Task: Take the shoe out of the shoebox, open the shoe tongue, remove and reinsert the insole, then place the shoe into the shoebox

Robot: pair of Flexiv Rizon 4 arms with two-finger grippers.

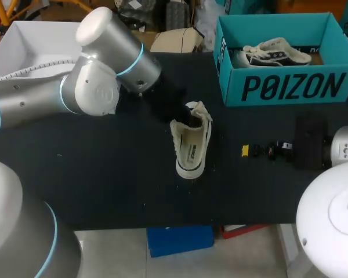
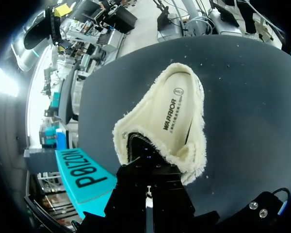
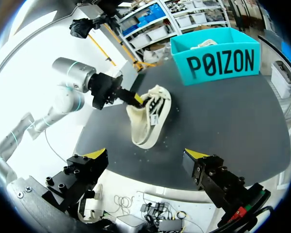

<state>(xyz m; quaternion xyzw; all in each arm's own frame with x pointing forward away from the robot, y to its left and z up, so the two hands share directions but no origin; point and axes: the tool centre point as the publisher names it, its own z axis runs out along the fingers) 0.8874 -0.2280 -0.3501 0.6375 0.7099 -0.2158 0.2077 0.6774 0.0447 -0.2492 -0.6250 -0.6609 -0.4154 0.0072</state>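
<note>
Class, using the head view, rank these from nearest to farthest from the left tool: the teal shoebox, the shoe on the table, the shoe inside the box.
1. Shoe on the table: right at the left tool, in the middle.
2. Teal shoebox: off to the right, at the back.
3. Shoe inside the box: behind the box's front wall.

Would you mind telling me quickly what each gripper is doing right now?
Left gripper: at the shoe opening; closed.
Right gripper: open, empty.
</note>
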